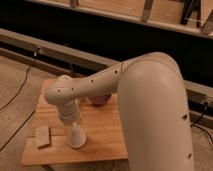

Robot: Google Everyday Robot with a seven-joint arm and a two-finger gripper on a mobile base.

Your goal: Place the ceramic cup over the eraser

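One white ceramic cup [76, 136] stands on the wooden counter [107, 135], wide end down, near its front edge. The end effector [71, 121] comes down directly on top of the cup; whether it grips it or not I cannot tell. A flat tan block [42, 136] lies left of the cup, apart from it. A dark maroon bowl [99, 99] sits behind the cup, partly hidden by the arm [145, 95].

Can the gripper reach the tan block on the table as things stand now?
Probably yes. The gripper is over the white cup standing wide end down on the wooden table, and the tan block lies close beside it with bare wood between them.
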